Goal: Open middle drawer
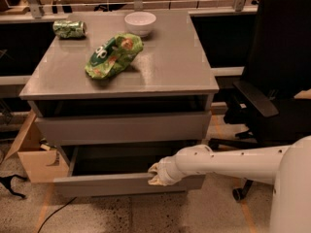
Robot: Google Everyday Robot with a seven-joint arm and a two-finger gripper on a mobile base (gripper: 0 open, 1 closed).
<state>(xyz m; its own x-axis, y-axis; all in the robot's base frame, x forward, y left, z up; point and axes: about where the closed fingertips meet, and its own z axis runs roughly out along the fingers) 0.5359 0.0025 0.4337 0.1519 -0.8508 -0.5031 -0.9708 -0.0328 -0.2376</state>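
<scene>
The middle drawer (97, 184) of the grey cabinet is pulled out, and its dark box interior (116, 159) shows behind the flat grey front. My gripper (158, 174) is at the top edge of that front, right of its middle, at the end of my white arm (228, 161), which reaches in from the right. The drawer front above it (121, 127) sits nearly flush, with a dark gap over it. The lowest drawer is hidden under the pulled-out one.
On the cabinet top (170, 67) lie a green chip bag (114, 55), a white bowl (140, 22) and a green can (69, 28). A black office chair (272, 81) stands close on the right. An open cardboard box (34, 154) is on the floor at the left.
</scene>
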